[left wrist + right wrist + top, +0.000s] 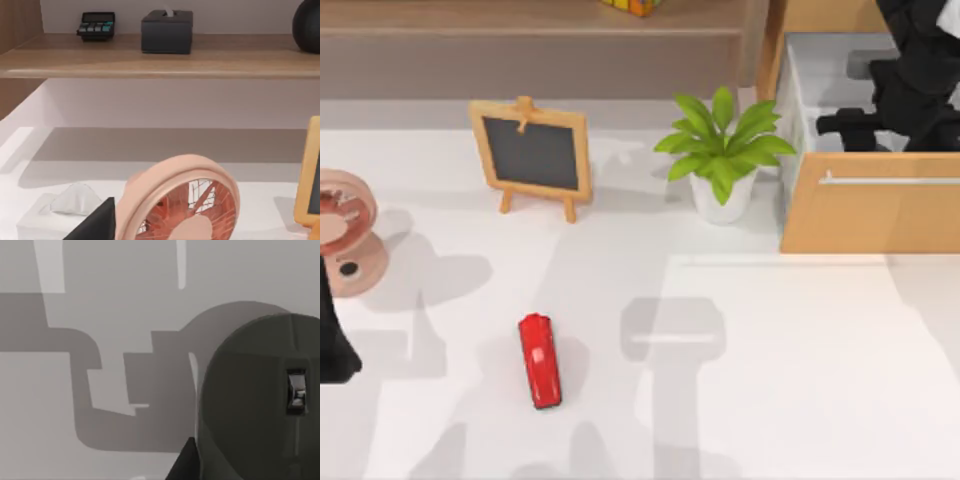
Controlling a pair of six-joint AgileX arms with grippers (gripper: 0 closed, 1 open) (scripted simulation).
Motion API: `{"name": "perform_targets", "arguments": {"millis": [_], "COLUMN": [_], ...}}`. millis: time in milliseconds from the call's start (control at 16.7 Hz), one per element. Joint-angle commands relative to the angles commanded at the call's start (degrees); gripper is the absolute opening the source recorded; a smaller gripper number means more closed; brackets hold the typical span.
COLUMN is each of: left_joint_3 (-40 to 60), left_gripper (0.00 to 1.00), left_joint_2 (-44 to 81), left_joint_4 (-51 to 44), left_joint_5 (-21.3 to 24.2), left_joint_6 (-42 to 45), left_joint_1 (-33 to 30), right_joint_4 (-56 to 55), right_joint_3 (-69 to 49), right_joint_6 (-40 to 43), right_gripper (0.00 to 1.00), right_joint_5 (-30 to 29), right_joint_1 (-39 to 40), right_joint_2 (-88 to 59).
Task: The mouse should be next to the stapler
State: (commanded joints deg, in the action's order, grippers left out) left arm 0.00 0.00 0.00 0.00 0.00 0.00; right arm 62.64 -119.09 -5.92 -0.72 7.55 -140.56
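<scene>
Top view: you see the red stapler (pixel 540 361) lying on the white table (pixel 800 380), toward the left front, well apart from the drawer.
Right arm: its gripper (pixel 880 125) reaches into the open wooden drawer (pixel 870 215) at the back right; you cannot tell how its fingers stand.
Mouse: in the right wrist view, the dark mouse (pixel 260 405) sits close under the camera, apparently on the drawer floor.
Left arm: parked at the left edge beside the pink fan (pixel 182 202).
</scene>
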Motion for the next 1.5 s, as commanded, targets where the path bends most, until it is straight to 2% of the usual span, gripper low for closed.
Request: {"name": "perform_targets", "arguments": {"millis": [480, 900, 1500], "left_joint_3": [0.00, 0.00, 0.00], "left_gripper": [1.00, 1.00, 1.00], "left_joint_2": [0.00, 0.00, 0.00], "left_joint_4": [0.00, 0.00, 0.00], "left_joint_5": [0.00, 0.00, 0.00], "left_joint_6": [0.00, 0.00, 0.00], "left_joint_1": [0.00, 0.00, 0.00], "right_joint_4": [1.88, 3.31, -1.49], "right_joint_3": [0.04, 2.33, 6.63], "right_joint_6": [-1.24, -8.47, -24.26], "right_gripper": [0.00, 0.00, 0.00], "right_joint_5": [-0.57, -2.04, -1.74], "right_joint_1": [0.22, 2.29, 19.23], "right_joint_2": [3.51, 14.10, 23.93]}}
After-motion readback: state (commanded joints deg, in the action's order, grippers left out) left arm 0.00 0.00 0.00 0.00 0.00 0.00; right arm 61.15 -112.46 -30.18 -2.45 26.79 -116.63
